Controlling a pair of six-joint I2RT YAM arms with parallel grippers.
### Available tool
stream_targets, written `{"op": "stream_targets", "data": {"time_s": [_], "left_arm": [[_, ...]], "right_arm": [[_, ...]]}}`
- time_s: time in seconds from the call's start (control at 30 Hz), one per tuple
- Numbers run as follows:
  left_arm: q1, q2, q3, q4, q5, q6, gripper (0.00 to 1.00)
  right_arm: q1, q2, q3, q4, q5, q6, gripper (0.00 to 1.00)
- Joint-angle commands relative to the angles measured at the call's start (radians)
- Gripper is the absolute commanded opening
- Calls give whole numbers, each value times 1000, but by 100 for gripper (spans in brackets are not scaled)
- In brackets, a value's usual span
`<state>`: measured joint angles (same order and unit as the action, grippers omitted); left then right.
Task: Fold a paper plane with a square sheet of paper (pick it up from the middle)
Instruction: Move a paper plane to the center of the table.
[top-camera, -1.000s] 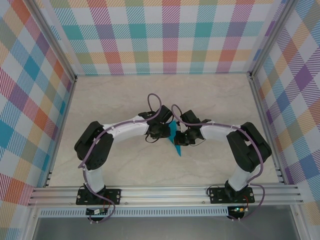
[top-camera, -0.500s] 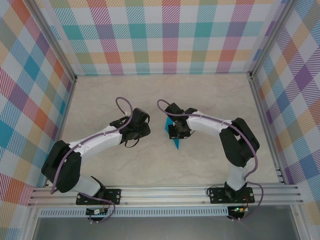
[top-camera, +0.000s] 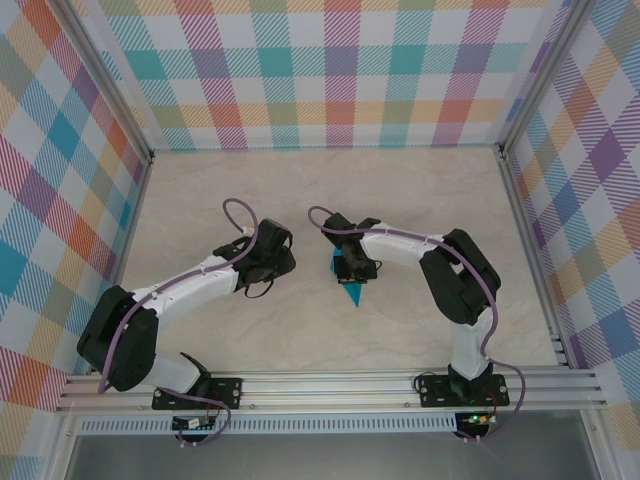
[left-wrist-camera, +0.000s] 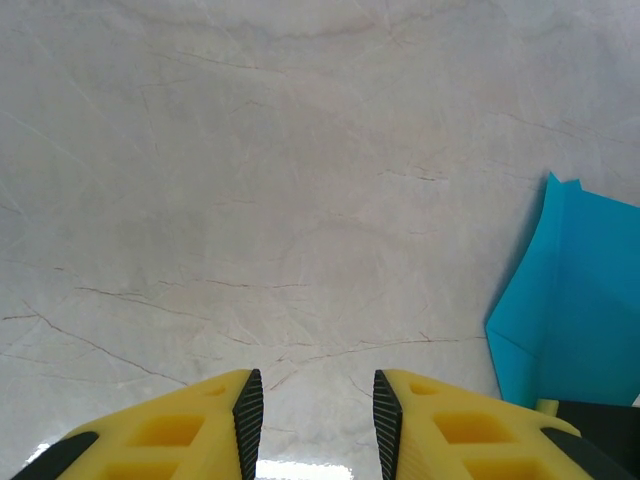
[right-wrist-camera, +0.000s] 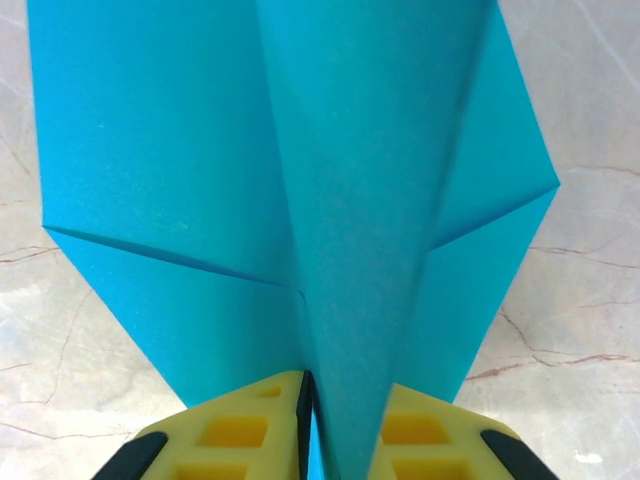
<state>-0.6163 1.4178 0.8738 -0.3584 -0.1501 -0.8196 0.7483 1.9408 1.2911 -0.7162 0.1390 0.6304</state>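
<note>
Several folds leave the paper plane (right-wrist-camera: 330, 200) light, thin and easily crumpled; its raised centre fold looks the firmest hold. That fold stands between the narrowly parted jaws of the right claw (right-wrist-camera: 343, 400), wings spreading ahead; whether they pinch it I cannot tell. Its wrist view shows the creases; the left claw (left-wrist-camera: 318, 410), part-open and empty over the counter (left-wrist-camera: 300, 150), has a wing edge to its right.

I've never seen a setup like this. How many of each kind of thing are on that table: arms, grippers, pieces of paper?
Robot arms: 2, the left arm and the right arm
Grippers: 2, the left gripper and the right gripper
Pieces of paper: 1, the folded blue paper
Total: 5
</note>
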Motion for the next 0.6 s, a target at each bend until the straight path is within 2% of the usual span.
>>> {"op": "stream_targets", "data": {"time_s": [0.0, 0.17, 0.37, 0.57], "left_arm": [[14, -4, -2, 18, 5, -7, 37], [15, 6, 5, 13, 14, -7, 37], [15, -7, 5, 4, 2, -3, 37], [15, -13, 13, -6, -8, -2, 37]], "right_arm": [[10, 34, -18, -12, 4, 36, 17], [10, 40, -27, -9, 1, 64, 15], [10, -44, 25, -53, 45, 57, 14], [16, -6, 52, -34, 41, 75, 15]]}}
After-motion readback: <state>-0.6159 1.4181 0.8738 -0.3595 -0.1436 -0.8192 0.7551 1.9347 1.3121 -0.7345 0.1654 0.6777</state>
